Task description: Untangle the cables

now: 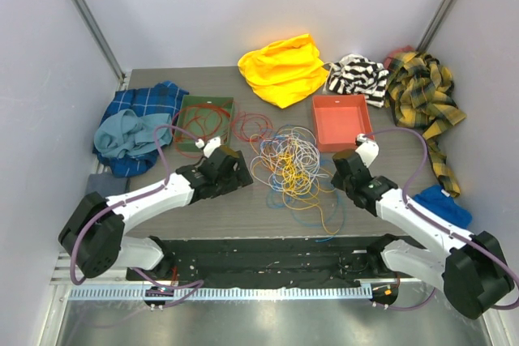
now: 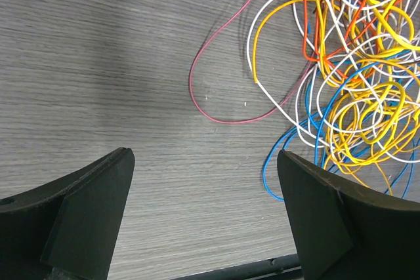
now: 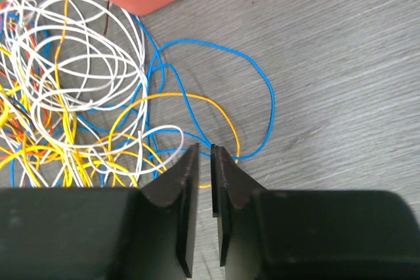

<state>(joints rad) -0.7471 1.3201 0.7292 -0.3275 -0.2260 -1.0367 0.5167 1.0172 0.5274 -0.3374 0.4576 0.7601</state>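
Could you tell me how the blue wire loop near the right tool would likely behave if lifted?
The blue wire loop is thin and lies in slack curves, so it would probably hang limp and weigh little. It runs into the cable tangle, so lifting may drag neighbouring strands along. Being so thin, it might slip from the right tool.

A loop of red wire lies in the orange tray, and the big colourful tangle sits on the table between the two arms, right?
Not quite. The top view shows the loop of red wire in the green tray, not the orange tray, which looks empty. The big colourful tangle does sit on the table between the left arm and the right arm.
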